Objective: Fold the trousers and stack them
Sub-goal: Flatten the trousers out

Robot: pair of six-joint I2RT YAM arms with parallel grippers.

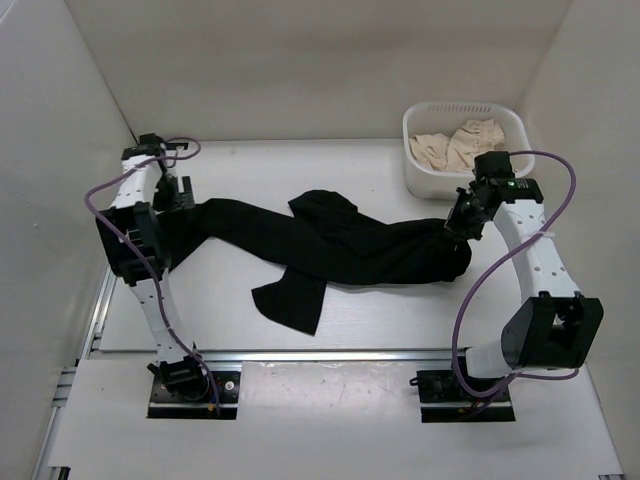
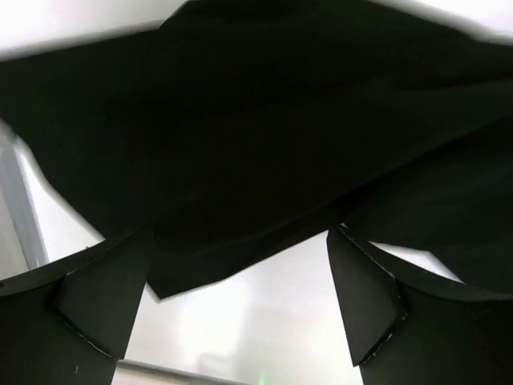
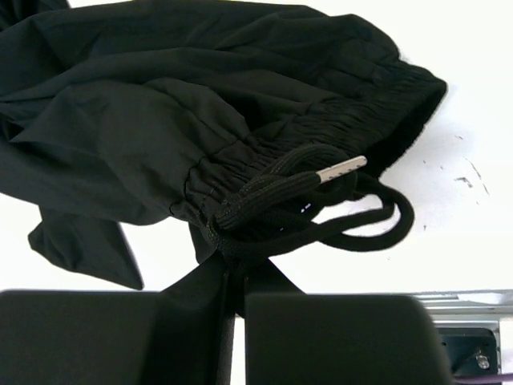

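Sitting in the far right corner of the worktop [image 1: 400,320], a white basket [image 1: 425,182] held a crumpled beige cloth [image 1: 455,145], bunched loosely inside its walls. Nothing else showed in it.

The black trousers [image 1: 340,245] lay stretched across the middle of the worktop, running from the left side to the right, just near of the basket and apart from it. One leg reached out to the left, and the other bent back toward the near edge around the middle.

The right claw [image 3: 236,289] sat at the right end of the trousers. Its fingers were pressed almost together, with a fold of black fabric pinched between them. Just beyond it lay the gathered waistband [image 3: 353,120], with the drawstring [image 3: 280,184] looped in the air against it.

The left claw [image 2: 240,233] was at the far left end of the leg. Its fingers stood wide apart, clamping nothing. The edge of the black cloth lay just beyond the fingertips and dipped between them, over bare worktop.
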